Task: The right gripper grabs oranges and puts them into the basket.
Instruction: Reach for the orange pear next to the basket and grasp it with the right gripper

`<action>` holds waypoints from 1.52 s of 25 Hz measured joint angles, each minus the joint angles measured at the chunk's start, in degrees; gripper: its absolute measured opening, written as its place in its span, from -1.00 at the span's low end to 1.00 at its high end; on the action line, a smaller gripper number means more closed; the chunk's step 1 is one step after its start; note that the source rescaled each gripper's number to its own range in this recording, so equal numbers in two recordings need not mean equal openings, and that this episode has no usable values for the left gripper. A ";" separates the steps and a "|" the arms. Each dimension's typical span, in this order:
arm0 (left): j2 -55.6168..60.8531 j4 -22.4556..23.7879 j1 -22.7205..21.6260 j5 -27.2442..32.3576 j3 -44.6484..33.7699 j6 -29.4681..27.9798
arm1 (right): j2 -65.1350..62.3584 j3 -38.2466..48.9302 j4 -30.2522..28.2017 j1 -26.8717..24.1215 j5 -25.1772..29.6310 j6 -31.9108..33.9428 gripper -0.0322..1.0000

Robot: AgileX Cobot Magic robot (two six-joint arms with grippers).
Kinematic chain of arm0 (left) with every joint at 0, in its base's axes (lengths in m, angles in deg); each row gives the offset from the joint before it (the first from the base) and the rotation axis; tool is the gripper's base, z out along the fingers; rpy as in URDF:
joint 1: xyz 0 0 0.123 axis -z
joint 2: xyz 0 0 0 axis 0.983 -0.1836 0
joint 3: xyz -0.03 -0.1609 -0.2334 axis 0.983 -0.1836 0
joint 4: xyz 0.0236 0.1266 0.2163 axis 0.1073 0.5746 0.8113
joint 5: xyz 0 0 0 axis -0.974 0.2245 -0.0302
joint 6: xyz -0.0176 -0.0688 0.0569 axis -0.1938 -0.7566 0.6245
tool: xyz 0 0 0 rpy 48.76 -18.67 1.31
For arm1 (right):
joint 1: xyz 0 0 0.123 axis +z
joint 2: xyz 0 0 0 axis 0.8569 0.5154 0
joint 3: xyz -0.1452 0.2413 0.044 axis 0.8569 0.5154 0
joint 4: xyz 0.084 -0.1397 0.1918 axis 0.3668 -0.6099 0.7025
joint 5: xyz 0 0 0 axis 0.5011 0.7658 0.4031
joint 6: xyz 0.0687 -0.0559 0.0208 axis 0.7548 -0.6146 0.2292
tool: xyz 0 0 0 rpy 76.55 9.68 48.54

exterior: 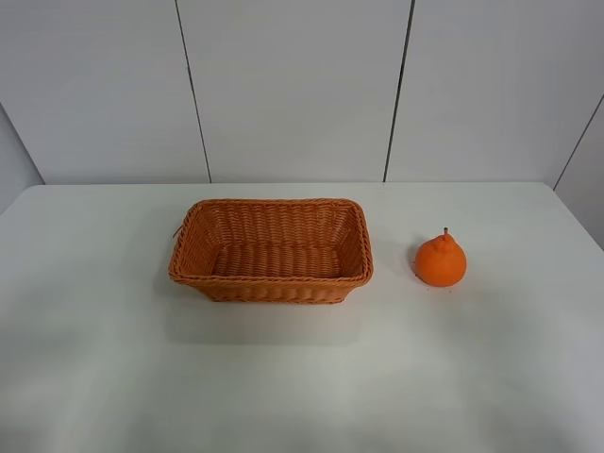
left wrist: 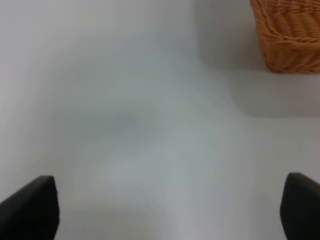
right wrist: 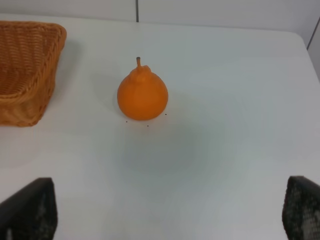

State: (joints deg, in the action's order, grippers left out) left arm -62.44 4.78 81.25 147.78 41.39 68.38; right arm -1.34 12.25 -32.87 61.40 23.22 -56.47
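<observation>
A lone orange (right wrist: 142, 96), knobby at the crown and tipped with a short stem, stands upright on a white table (right wrist: 225, 150) ahead of the right pincer (right wrist: 165, 212). The pincer's two black fingertips (right wrist: 30, 210) are spread wide with only bare table between them, well short of the fruit and gripping nothing. A woven orange-brown basket (right wrist: 30, 75) stands on the table near the orange but apart from it. Its corners, sloping sides and inside are in view. Beyond the table's far edge rises a pale panelled wall (right wrist: 225, 12), split by a dark seam.
</observation>
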 joint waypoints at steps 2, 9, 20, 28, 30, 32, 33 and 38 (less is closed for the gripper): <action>0.00 0.00 0.00 0.00 0.00 0.00 | 0.00 0.00 0.01 0.00 0.00 0.00 1.00; 0.00 0.00 0.00 0.00 0.00 0.00 | 0.21 0.00 -0.04 0.00 0.00 0.00 1.00; 0.00 0.00 0.00 0.00 0.00 0.00 | 37.77 -14.22 0.02 0.00 -3.35 0.05 1.00; 0.00 0.00 0.00 0.00 0.00 0.00 | 71.44 -29.58 0.08 0.00 -3.37 0.05 1.00; 0.00 0.00 0.00 0.00 0.00 0.00 | 79.41 -34.32 0.03 0.00 -1.96 0.05 1.00; 0.00 0.00 0.00 0.00 0.00 0.00 | 86.49 -38.92 -0.09 0.00 0.08 0.05 1.00; 0.00 0.00 0.00 0.00 0.00 0.00 | 90.18 -41.44 -0.10 0.00 0.91 0.05 1.00; 0.00 0.00 0.00 0.00 0.00 0.00 | 103.87 -51.27 0.97 0.87 2.77 -0.28 1.00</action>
State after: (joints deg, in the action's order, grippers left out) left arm -62.44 4.78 81.25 147.78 41.39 68.38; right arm 102.53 -39.02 -31.90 62.27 25.99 -56.75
